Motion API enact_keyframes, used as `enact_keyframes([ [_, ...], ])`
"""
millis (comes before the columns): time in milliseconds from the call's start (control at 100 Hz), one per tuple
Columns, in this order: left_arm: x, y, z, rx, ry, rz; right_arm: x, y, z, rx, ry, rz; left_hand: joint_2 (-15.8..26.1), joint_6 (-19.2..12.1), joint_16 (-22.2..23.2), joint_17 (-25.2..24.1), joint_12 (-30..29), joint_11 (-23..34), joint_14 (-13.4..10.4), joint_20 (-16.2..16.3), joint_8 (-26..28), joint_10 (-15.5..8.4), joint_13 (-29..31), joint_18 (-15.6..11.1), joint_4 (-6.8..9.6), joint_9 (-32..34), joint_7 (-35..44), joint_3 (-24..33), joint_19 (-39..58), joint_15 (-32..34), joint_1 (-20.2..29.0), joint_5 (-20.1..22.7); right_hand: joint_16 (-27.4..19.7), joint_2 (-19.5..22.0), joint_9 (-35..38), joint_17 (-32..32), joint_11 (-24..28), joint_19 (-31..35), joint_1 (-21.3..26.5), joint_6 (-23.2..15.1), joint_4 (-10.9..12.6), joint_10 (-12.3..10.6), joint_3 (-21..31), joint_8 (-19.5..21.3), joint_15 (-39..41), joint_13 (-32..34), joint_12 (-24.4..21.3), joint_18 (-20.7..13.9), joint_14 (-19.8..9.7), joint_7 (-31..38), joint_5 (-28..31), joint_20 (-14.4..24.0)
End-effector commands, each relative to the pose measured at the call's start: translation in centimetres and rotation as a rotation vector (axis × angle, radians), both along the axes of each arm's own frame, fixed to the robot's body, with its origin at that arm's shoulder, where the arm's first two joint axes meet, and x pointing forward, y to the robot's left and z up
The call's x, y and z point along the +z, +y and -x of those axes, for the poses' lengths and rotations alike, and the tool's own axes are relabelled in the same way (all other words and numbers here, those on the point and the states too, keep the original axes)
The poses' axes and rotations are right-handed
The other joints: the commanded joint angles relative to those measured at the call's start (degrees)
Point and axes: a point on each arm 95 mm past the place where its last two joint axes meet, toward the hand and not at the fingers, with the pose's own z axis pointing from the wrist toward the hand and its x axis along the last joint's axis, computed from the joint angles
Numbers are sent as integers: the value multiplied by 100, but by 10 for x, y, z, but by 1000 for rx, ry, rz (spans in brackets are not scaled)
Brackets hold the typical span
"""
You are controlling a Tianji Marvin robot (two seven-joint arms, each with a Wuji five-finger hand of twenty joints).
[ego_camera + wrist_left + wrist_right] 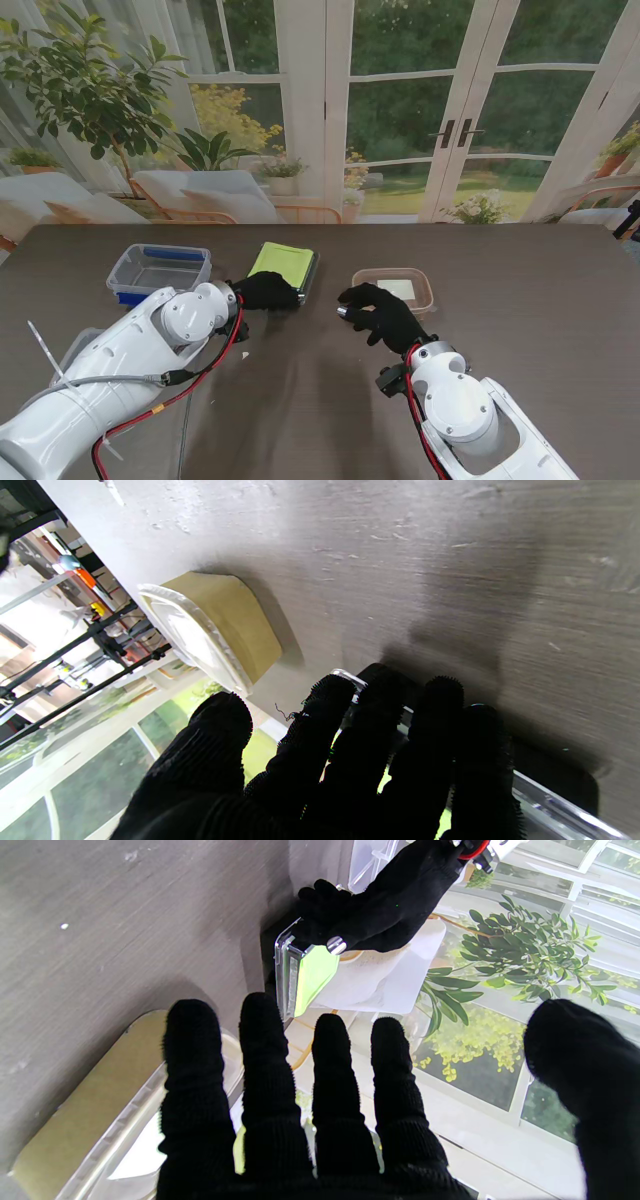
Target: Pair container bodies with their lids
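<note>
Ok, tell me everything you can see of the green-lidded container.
The green-lidded container is a flat rectangular box with clear plastic walls and a lime-green top, lying flat on the dark table near its middle. It sits between the blue-trimmed clear tub on the left and the tan container on the right. The left hand rests on its near-left corner, fingers draped over the rim.

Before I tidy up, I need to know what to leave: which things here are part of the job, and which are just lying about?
Job: blue box; green-lidded box; tan box.

Lying about: plant; chairs behind the table.
</note>
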Motion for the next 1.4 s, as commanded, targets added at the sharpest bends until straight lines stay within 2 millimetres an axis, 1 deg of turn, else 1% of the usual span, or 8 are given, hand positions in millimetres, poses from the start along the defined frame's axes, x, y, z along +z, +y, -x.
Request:
enact_keyframes([
  [0,5,-5,5,-26,11,2,0,4,3,15,9,-5,216,-22,-17,-55,-73,-26,61,-42,35,34,-23,-107,124,-26,-18,-140,-3,-15,77,9,-35,50,-174,-1443,88,-77,5,-73,-72,-10,109,30,-11,-122,51,-122,-14,61,-76,70],
  [340,28,0,29,-37,-37,-9,-1,5,4,21,5,-8,197,-62,7,105,-53,33,78,4,42,14,174,-20,132,109,13,-154,111,80,58,71,-35,38,-168,-1433,91,-73,8,-75,-73,-13,109,25,-10,-117,48,-126,-17,54,-72,74],
  [590,45,21,55,23,-183,-13,-2,5,5,26,3,-11,38,-82,32,263,-17,129,35,61,77,-39,352,48,151,280,120,-32,223,198,66,227,-36,57,-165,-1440,91,-75,-2,-69,-71,2,109,25,-11,-121,45,-124,-3,55,-66,74],
  [650,50,29,63,50,-218,-22,-3,5,6,29,1,-10,-115,-125,-14,218,-34,126,-10,51,80,-77,290,19,120,240,137,466,162,167,-171,197,-35,51,-168,-1441,88,-76,7,-65,-70,4,114,24,-10,-120,44,-119,-3,53,-68,74],
  [720,54,40,71,82,-257,-38,-3,6,7,35,-1,-9,-213,-174,-31,150,-42,104,-82,18,78,-150,204,-43,113,175,133,580,85,121,-196,192,-35,45,-172,-1437,87,-74,3,-68,-72,1,111,23,-8,-114,43,-118,-3,51,-72,75],
  [840,57,58,83,127,-307,-67,-2,7,11,43,-7,-7,-543,-279,-109,-91,-102,36,-298,-188,68,-331,-83,-328,92,-87,26,1155,-205,-126,-418,21,-36,40,-167,-1433,91,-73,4,-73,-73,-2,113,23,-9,-115,44,-125,-17,51,-70,75],
  [1130,58,104,96,119,-388,-232,-3,8,17,57,-8,-1,-1234,-631,-626,-898,-559,-320,-1235,-648,-96,-943,-1190,-1548,34,-1239,-371,2068,-1446,-954,-723,-778,-37,42,-172,-1428,89,-71,-2,-81,-74,-1,105,23,-13,-118,42,-125,-16,51,-79,75],
  [1390,57,131,90,100,-436,-380,-6,9,17,63,-1,2,-1890,-567,-925,-1255,-823,-446,-1736,-975,-111,-1192,-1852,-2152,-94,-2115,-547,2710,-2187,-1253,-925,-1490,-38,43,-179,-1430,86,-73,0,-81,-73,5,106,23,-14,-122,41,-128,-11,51,-87,71],
])
